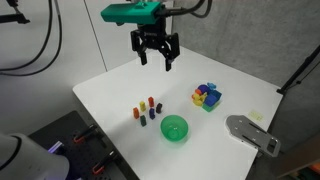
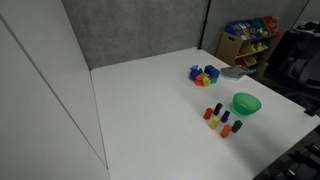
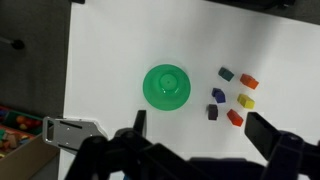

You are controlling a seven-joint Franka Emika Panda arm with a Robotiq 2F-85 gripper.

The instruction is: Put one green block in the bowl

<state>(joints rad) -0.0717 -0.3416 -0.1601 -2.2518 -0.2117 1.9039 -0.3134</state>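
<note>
Hovering high with fingers spread, the gripper (image 1: 156, 62) should pinch the tiny green block (image 3: 226, 73), likely light and rigid, squarely across opposite flat sides.

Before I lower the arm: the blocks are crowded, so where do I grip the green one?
Probably from straight above, pinching two opposite side faces of the dark green block: it is tiny, at the group's corner, so the open end effector can straddle it clear of the orange block.
</note>
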